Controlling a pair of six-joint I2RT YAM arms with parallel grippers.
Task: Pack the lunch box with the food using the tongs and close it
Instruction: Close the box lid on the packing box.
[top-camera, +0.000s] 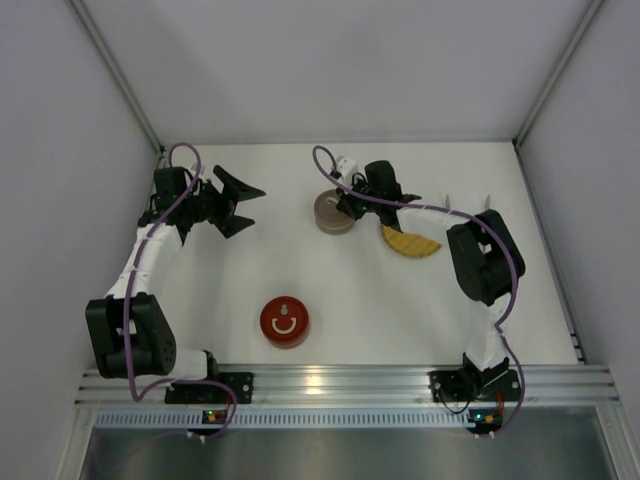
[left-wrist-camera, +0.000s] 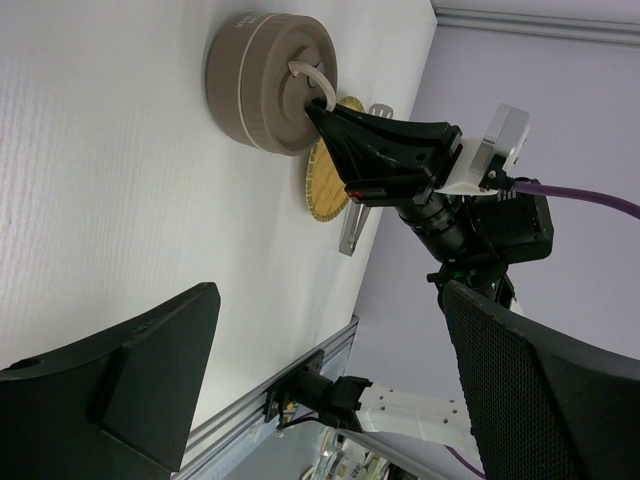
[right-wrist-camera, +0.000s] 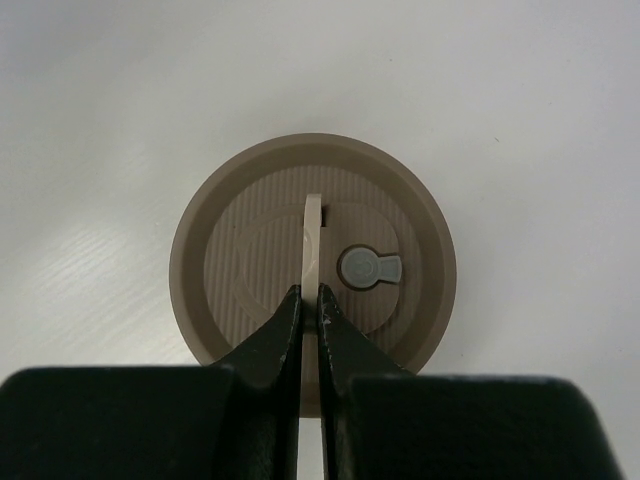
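White surface (top-camera: 400, 320) carries all. Right arm (top-camera: 478, 262) reaches upper centre of top view; right hand (right-wrist-camera: 310, 297) clenched on cream handle (right-wrist-camera: 312, 235) of tan round lunch box (right-wrist-camera: 225, 255), lid on. Upper left, left hand (top-camera: 250, 207) released, grasping nothing. Lower centre, red disc (top-camera: 284, 322), white smile-like mark. Half under right arm, yellow woven plate (top-camera: 412, 245). Left wrist view shows silver tongs (left-wrist-camera: 352, 232) just beyond plate; right wrist view alone shows grey plug (right-wrist-camera: 368, 268) in lid.
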